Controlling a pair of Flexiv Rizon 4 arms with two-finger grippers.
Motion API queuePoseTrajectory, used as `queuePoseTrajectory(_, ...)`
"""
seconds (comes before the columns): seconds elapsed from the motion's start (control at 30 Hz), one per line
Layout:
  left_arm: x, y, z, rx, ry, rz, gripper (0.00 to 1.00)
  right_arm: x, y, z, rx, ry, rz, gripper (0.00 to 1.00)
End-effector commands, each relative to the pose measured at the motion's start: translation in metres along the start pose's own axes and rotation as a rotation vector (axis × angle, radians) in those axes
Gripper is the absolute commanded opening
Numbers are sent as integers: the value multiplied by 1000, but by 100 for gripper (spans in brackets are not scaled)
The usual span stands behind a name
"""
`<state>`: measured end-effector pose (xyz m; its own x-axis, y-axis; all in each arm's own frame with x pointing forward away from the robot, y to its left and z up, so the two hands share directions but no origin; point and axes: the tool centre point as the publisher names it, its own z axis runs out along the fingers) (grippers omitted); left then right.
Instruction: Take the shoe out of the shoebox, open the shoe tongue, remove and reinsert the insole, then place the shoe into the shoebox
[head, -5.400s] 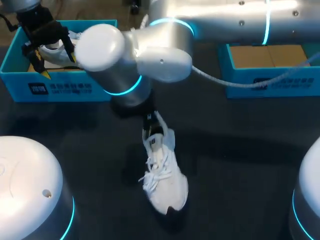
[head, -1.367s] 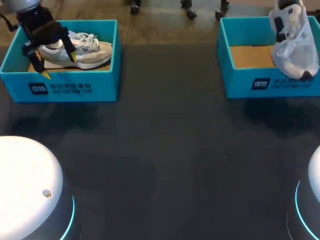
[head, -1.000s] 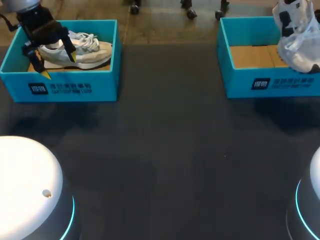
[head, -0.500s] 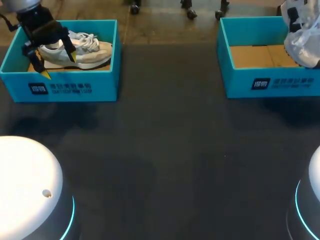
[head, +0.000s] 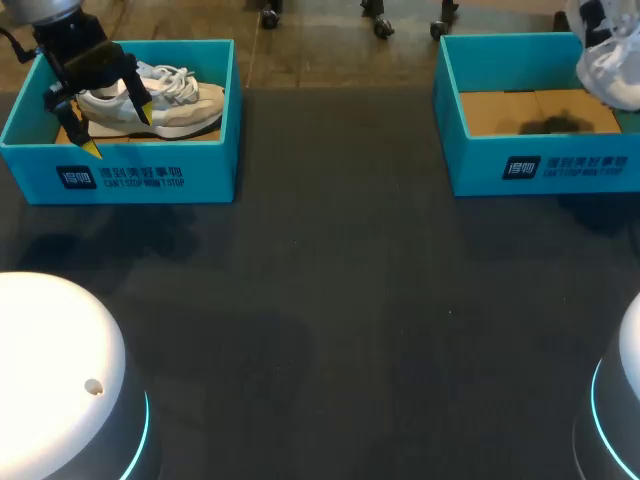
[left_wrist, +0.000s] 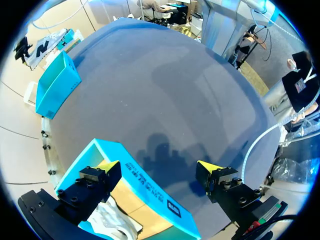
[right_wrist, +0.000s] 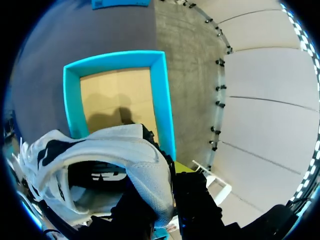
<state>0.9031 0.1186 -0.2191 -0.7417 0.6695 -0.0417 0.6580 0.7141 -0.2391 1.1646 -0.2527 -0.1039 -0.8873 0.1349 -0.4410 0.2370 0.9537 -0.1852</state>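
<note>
Sneaker (right_wrist: 120, 150), likely light and soft-sided, hangs pinched at its collar in right tool (right_wrist: 162, 195) above shoebox (right_wrist: 115, 59); left tool (left_wrist: 159, 170) spread.

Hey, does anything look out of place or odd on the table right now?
Nothing is spilled or damaged. One oddity: the white shoe hangs in the right gripper above the empty right shoebox, not inside it. The beige shoe lies flat in the left shoebox.

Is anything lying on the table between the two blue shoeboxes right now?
No. In the head view the dark tabletop between the left shoebox and the right shoebox is bare; only faint shadows fall on it.
</note>
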Motion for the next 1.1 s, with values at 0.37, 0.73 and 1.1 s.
queuePoseTrajectory(0.37, 1, 0, 0, -2, 1, 0, 100, 17, -33, -4, 215, 94, 606, 0)
queuePoseTrajectory(0.73, 1, 0, 0, -2, 1, 0, 100, 22, -29, -15, 253, 88, 715, 0)
queuePoseTrajectory(1.1, 1, 0, 0, -2, 1, 0, 100, 22, -29, -15, 253, 88, 715, 0)
